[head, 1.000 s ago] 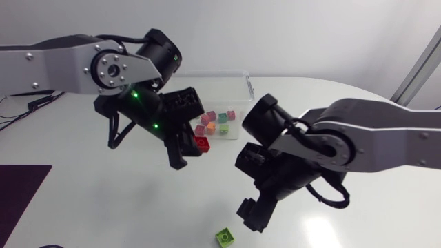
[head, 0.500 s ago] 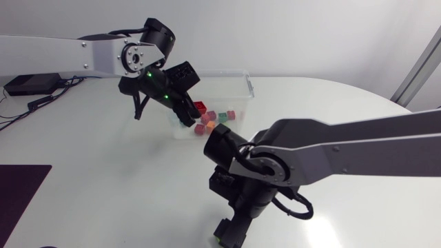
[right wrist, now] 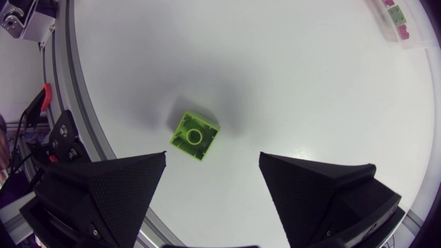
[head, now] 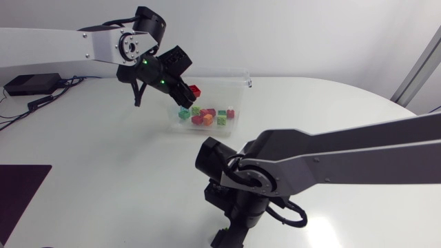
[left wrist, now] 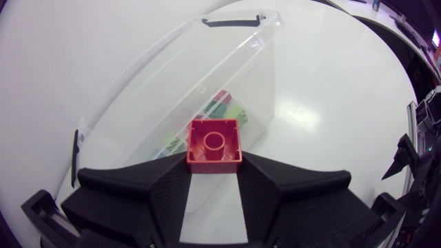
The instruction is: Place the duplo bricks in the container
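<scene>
Head view: your left arm swung red brick (head: 196,89) from mid worktop (head: 103,145) to above box (head: 238,78). Left tool (left wrist: 214,165) grips it, ready to drop in. Your right arm went low near front edge. Right tool (right wrist: 213,157) wide, pointing down, green brick (right wrist: 194,136) just ahead, untouched.

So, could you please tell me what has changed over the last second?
The left gripper, shut on the red brick throughout, carried it from in front of the container to above it. The right gripper swung toward the table's near edge and now hangs open over the green brick. The other bricks in the container shifted a little toward the back.
</scene>
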Controlling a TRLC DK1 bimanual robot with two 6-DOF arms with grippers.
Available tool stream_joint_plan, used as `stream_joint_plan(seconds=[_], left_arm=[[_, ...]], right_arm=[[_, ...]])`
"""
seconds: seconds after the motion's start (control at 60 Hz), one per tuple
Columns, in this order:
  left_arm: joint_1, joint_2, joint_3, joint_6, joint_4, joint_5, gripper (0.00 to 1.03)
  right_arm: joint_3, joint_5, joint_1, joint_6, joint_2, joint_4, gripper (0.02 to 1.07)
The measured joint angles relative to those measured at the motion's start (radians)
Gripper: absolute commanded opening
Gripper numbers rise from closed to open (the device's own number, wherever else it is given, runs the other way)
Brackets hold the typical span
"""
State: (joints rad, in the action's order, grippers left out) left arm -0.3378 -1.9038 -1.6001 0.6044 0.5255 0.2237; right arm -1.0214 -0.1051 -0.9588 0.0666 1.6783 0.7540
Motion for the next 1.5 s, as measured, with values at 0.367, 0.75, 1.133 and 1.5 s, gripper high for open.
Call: stream_joint_plan(seconds=[0.367, 0.75, 1.133, 1.5], left_arm=[[-0.056, 0.072, 0.010, 0.000, 0.043, 0.001, 0.34], [-0.046, 0.137, 0.040, 0.000, 0.050, 0.000, 0.34], [0.068, -0.142, -0.268, 0.008, 0.060, -0.089, 0.36], [0.031, -0.241, -0.311, 0.031, 0.134, -0.105, 0.93]], right_arm=[[0.000, 0.000, 0.000, 0.000, 0.000, 0.001, 1.00], [-0.002, 0.000, -0.017, -0.004, 0.000, 0.021, 1.00], [-0.018, 0.001, -0.024, -0.007, 0.000, 0.030, 1.00], [-0.021, 0.001, -0.024, -0.008, 0.000, 0.034, 1.00]])
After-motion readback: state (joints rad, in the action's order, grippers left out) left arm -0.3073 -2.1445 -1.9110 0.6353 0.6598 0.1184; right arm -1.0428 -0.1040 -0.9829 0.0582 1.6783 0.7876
